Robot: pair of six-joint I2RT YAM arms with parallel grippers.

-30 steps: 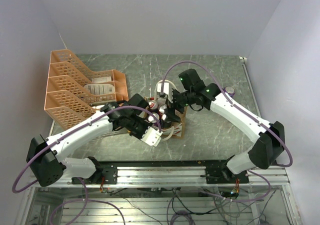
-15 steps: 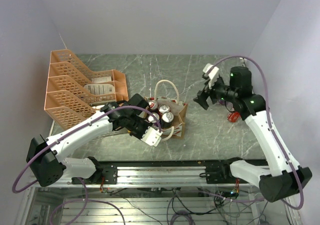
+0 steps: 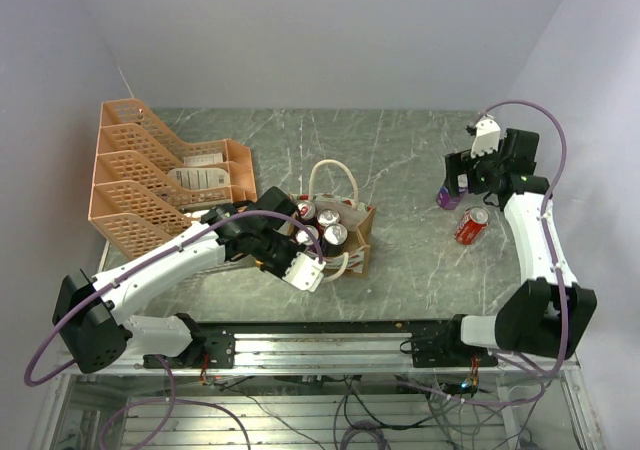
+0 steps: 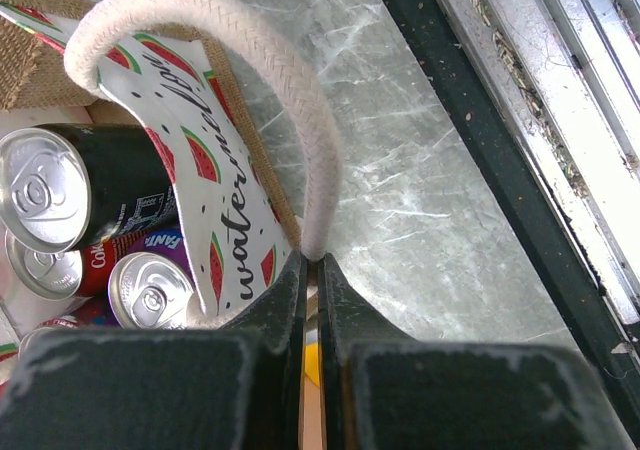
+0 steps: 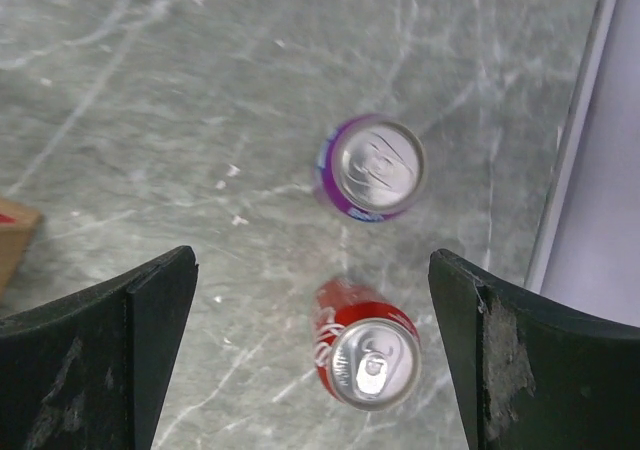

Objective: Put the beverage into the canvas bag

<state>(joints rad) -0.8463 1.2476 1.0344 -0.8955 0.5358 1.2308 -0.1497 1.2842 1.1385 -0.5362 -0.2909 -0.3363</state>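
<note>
A grey marbled table (image 3: 400,150) between pale walls carries an orange tray rack (image 3: 160,180) at the far left, the canvas bag (image 3: 364,232) near the middle and 2 loose drinks at the right edge. The left gripper (image 4: 312,270) is clenched on the base of the near white handle (image 4: 290,100), and this keeps the bag's mouth open. Several cans (image 4: 60,195) already stand or lie inside, behind the watermelon panel. The right gripper (image 5: 312,260) hangs over the 2 loose drinks with its fingers spread wide and nothing between them. The purple can (image 5: 372,167) sits just ahead of the fingertips and the red can (image 5: 365,355) sits nearer the wrist, between the 2 fingers as the wrist camera sees them. The 2 cans stand close together but apart. The purple can appears upright and the red can lies on its side, with their lids facing the wrist camera. The right arm is clearly the nearer one; the left arm is occupied at the bag, well apart from both cans. The likely step in hand is choosing and closing on 1 can. The narrow gap between them may let a finger knock the neighbour over.
</note>
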